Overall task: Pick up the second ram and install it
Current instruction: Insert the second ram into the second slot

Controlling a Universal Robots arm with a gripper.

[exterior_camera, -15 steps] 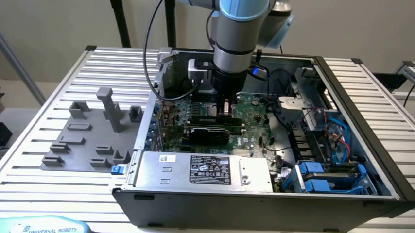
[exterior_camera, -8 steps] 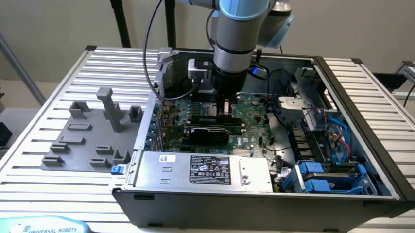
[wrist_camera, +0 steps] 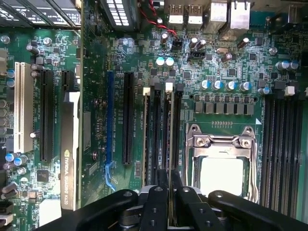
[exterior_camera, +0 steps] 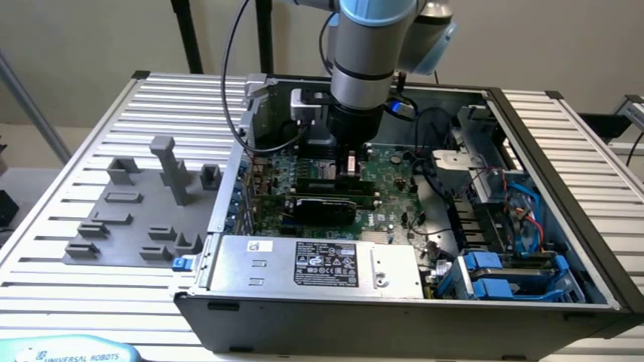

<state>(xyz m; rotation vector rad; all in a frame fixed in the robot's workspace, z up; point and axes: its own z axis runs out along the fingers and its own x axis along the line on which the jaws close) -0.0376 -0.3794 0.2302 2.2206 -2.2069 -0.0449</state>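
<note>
Pincer (wrist_camera: 169,192), black and jointed, is clamping the thin green ram stick (wrist_camera: 169,144) edge-on, pressing it between long black ribbed slots (wrist_camera: 156,130) beside the metal-framed CPU socket (wrist_camera: 221,163).

The motherboard (wrist_camera: 226,62) was green, dotted with silver-topped capacitors, and carried long black slots (wrist_camera: 128,118), one blue slot (wrist_camera: 109,118) and a white one (wrist_camera: 19,106). The CPU socket (wrist_camera: 221,166) was silver with a pale centre. The gripper (wrist_camera: 169,192) was black. In the exterior view the arm (exterior_camera: 372,45) was grey with a light blue cap, the surface (exterior_camera: 90,136) ribbed silver, the fixture block (exterior_camera: 141,211) grey, and the drive brackets (exterior_camera: 498,275) blue.
</note>
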